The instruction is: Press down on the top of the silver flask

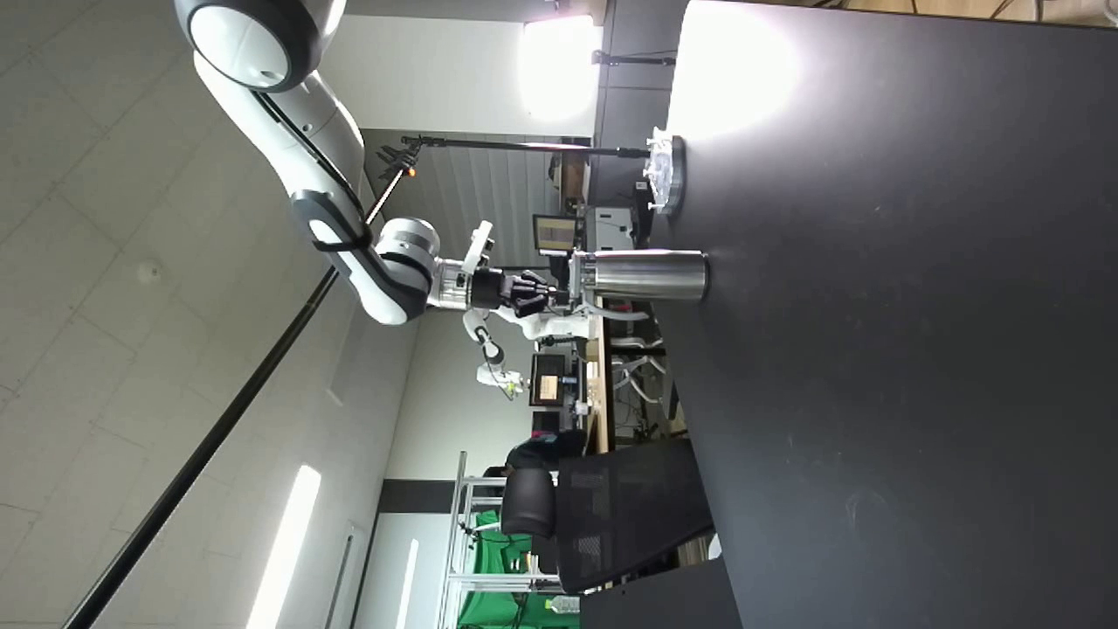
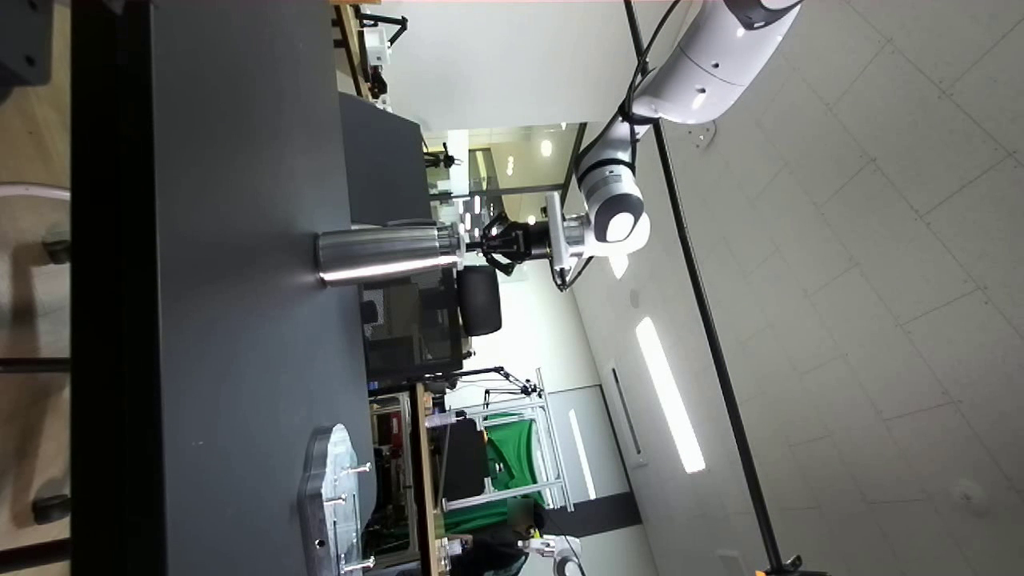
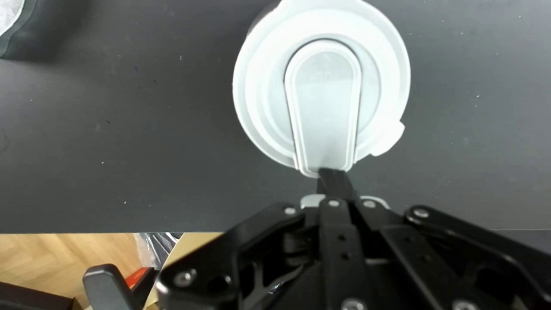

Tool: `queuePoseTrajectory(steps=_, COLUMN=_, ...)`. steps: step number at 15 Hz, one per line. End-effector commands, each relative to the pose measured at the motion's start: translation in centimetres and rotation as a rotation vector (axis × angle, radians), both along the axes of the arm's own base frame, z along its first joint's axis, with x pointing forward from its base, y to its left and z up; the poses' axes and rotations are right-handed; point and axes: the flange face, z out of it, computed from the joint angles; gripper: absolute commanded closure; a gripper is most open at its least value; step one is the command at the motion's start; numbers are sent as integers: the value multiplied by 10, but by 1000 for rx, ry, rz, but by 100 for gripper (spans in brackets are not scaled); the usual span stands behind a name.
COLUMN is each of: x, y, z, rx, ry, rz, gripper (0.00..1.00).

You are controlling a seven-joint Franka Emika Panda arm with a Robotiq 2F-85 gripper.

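The silver flask [image 1: 651, 276] stands upright on the dark table; both exterior views lie on their side. It also shows in an exterior view [image 2: 384, 254], with smooth straight sides. In the wrist view I look down on its pale round lid [image 3: 323, 99], which has a long rounded tab. My gripper [image 3: 333, 174] is shut and empty, its fingertips together, pointing down over the outer end of the tab. In both exterior views the gripper [image 1: 562, 298] [image 2: 474, 246] is at the lid, touching or very near. The fingertips hide the exact contact.
A flat object with clear top and pegs [image 1: 668, 172] [image 2: 332, 504] stands on the table [image 1: 873, 349] apart from the flask. Its corner shows in the wrist view [image 3: 10, 19]. The table edge [image 3: 107, 233] runs close to the flask, on the side the lid's tab points to. A black chair [image 1: 629, 511] stands beyond.
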Motion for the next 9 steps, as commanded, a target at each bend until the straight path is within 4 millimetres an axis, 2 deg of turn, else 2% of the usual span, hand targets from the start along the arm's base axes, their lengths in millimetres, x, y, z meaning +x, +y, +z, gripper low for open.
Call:
queuePoseTrajectory(steps=1, x=2, y=-5, z=-29, rx=39, ry=29, rz=-27, gripper=100)
queuePoseTrajectory(steps=3, x=2, y=-6, z=-26, rx=42, ry=25, rz=-32, gripper=100)
queuePoseTrajectory(steps=9, x=2, y=-6, z=14, rx=41, ry=-35, rz=-53, gripper=100)
